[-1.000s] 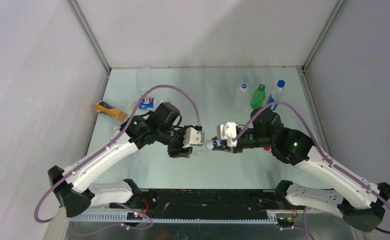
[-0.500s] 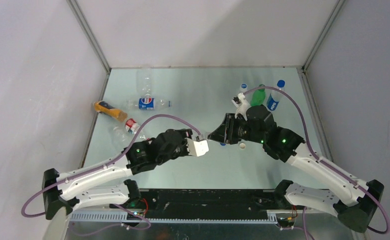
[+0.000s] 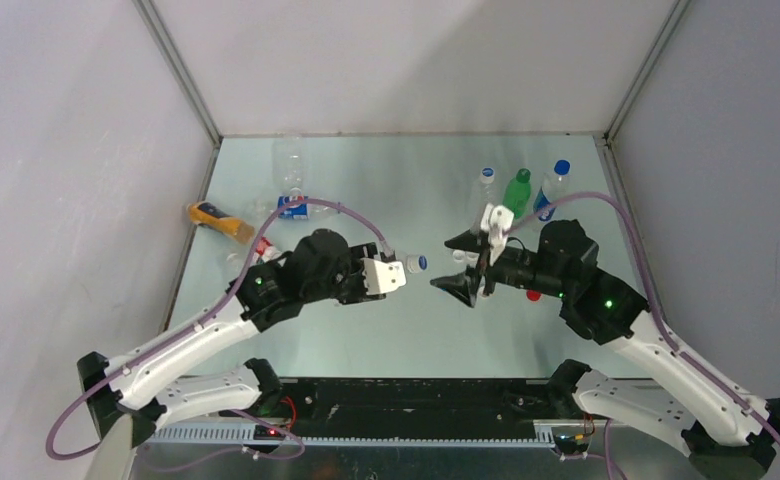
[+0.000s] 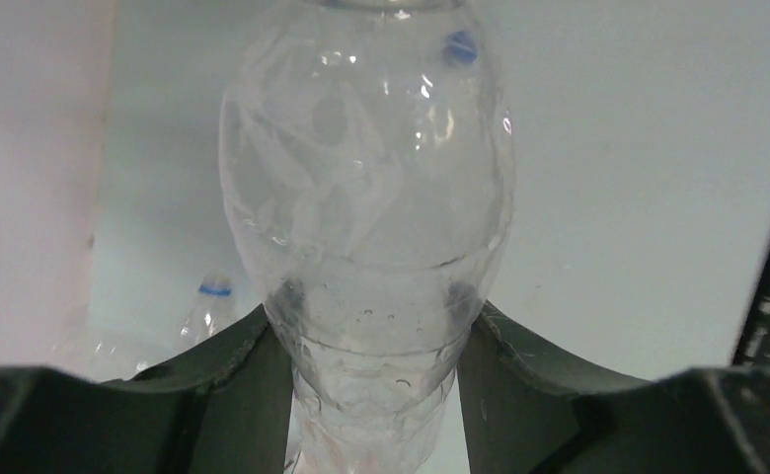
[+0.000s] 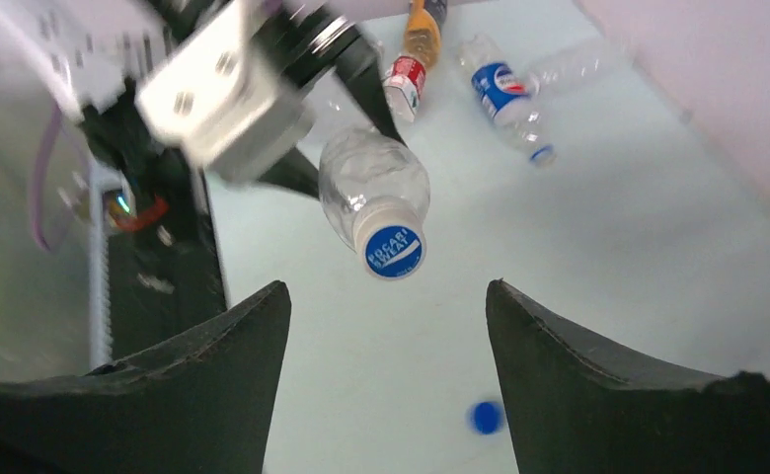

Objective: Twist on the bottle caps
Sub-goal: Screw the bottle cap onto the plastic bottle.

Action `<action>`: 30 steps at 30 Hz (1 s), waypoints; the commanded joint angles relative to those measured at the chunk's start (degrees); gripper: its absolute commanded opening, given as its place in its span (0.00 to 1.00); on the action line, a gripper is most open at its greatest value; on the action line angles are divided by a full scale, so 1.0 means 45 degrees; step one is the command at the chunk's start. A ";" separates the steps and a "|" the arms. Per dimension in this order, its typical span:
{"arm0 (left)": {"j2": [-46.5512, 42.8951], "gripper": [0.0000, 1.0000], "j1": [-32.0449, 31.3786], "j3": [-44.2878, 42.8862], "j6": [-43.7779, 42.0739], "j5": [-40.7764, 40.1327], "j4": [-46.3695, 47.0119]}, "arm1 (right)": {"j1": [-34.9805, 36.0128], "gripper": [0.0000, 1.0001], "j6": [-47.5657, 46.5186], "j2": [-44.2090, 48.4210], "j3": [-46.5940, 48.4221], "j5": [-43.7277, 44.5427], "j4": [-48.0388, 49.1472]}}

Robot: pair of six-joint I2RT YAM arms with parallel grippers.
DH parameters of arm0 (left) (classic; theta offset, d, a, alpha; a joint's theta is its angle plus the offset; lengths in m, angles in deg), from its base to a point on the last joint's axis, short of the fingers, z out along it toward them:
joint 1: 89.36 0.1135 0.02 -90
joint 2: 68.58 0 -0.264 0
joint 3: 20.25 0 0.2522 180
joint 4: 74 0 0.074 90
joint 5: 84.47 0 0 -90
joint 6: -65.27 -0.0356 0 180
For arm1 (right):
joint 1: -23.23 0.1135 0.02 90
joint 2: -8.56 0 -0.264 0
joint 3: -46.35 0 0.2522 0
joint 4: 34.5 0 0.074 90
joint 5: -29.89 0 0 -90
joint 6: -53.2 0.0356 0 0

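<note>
- We note an orange bottle [image 3: 216,218] lying at the left edge of the table [image 3: 366,330], with a blue-labelled bottle [image 3: 291,206] lying near it.
- The left gripper [image 3: 398,268] clamps a clear bottle [image 4: 366,217] by its body, neck pointing towards the right gripper [image 3: 444,264].
- A blue cap [image 5: 393,249] sits on that bottle's neck.
- The right gripper faces the cap, jaws spread wide, touching nothing.
- A loose cap [image 5: 483,417], blue, lies on the table.
- At far right a green bottle [image 3: 517,192] stands between two clear ones.
</note>
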 commanded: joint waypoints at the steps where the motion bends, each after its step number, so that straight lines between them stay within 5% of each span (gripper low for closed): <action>1: 0.0624 0.02 0.0724 -0.1690 -0.0472 0.4946 -0.2605 | -0.0003 0.74 -0.7878 0.0400 0.0105 -0.2606 -0.1123; 8: 0.2490 0.02 0.0994 -0.3595 -0.1413 0.7558 -0.5349 | 0.0048 0.69 -1.0214 -0.0177 0.1106 -0.4034 -0.2709; 23: 0.3056 0.02 0.0993 -0.4427 -0.1769 0.7697 -0.5429 | 0.0626 0.52 -1.0626 -0.0580 0.1640 -0.5026 -0.4051; 30: 0.3085 0.02 0.0988 -0.4388 -0.1634 0.7769 -0.5407 | 0.0898 0.32 -1.0189 -0.0831 0.1648 -0.4904 -0.3758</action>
